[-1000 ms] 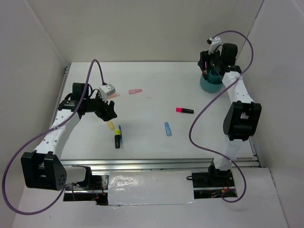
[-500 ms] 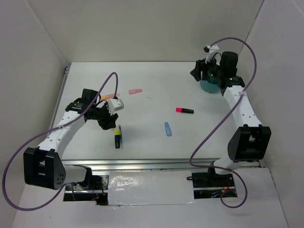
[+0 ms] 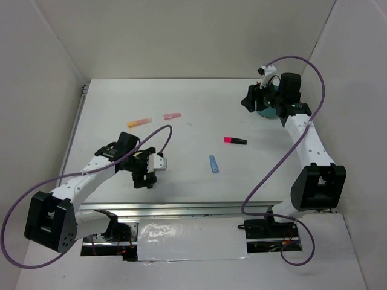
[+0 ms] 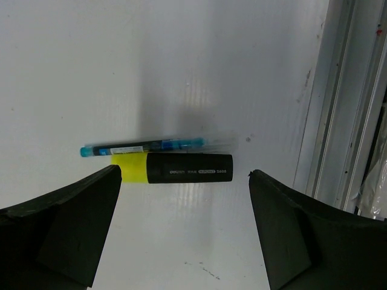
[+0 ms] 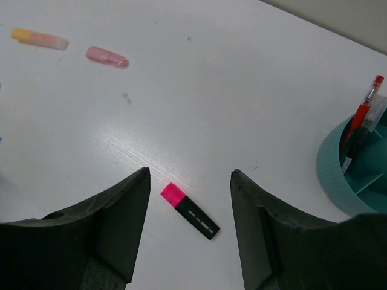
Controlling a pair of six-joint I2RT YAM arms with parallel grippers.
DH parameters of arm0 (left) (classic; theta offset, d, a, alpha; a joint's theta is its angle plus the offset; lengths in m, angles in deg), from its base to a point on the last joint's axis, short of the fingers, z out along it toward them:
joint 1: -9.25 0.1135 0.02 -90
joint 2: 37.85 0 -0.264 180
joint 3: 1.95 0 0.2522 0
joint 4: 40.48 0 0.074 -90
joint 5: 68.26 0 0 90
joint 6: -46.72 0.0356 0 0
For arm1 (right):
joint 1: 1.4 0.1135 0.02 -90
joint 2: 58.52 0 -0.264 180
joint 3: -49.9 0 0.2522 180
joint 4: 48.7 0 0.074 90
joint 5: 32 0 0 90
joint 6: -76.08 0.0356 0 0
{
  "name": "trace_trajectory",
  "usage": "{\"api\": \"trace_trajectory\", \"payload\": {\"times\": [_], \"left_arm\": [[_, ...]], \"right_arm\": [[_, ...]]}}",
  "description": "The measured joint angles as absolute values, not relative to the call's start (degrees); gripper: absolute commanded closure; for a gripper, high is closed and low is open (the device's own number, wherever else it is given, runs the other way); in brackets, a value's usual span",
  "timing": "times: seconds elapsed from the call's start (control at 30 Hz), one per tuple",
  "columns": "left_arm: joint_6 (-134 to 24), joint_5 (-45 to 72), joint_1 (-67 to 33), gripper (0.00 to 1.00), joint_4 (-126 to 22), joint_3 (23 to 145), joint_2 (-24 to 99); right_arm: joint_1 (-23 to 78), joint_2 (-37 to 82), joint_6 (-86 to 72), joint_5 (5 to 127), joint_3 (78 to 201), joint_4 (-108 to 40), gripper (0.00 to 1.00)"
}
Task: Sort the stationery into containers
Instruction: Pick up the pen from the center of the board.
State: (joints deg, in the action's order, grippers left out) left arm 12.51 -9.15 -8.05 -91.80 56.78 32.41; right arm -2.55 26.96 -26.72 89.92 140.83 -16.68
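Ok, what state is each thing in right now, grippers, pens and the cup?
Left gripper: open, empty.
Right gripper: open, empty.
Yellow highlighter: lying flat.
Blue pen: lying flat beside it.
Pink highlighter: lying flat.
Teal organiser: upright, holds pens.
Red pen: standing in organiser.

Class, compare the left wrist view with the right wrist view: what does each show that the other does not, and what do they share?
Only the left wrist view: a yellow-black highlighter with a blue pen beside it, near the metal edge rail. Only the right wrist view: a pink-black highlighter, an orange marker, a pink eraser, and the teal organiser holding a red pen. Both: the white table.
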Motion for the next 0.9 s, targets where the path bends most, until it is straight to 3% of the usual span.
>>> {"api": "trace_trajectory", "payload": {"times": [0.43, 0.9], "left_arm": [[12.05, -1.5, -13.49, 0.01, -75.49, 43.16, 22.51], [14.85, 2.47, -18.08, 0.01, -69.7, 38.4, 21.37]], "right_arm": [[-2.94, 26.89, -25.39, 90.34, 140.46, -16.46, 0.38], [-4.67, 26.89, -25.28, 90.4, 140.13, -16.17, 0.38]]}}
